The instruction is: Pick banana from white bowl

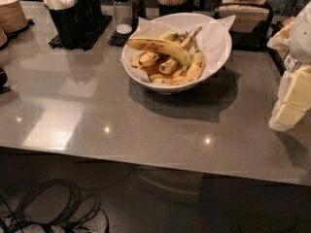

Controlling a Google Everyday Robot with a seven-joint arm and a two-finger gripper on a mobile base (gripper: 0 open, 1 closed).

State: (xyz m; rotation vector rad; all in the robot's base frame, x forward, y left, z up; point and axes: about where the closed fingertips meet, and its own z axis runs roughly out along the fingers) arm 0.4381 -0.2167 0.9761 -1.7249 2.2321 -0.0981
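Note:
The banana is long, curved and yellow with brown speckles, and greenish toward its right end. It lies across the top of several shorter bananas in the white bowl. The bowl has a crumpled white paper liner and stands on the grey table, right of centre toward the back. My gripper, white and pale yellow, hangs at the right edge of the view. It is over the table, well to the right of the bowl and apart from it, and holds nothing that I can see.
Stacked tan discs stand at the back left. Black holders with white utensils, two shakers and a napkin holder line the back. The table's front edge runs across, with cables on the floor below.

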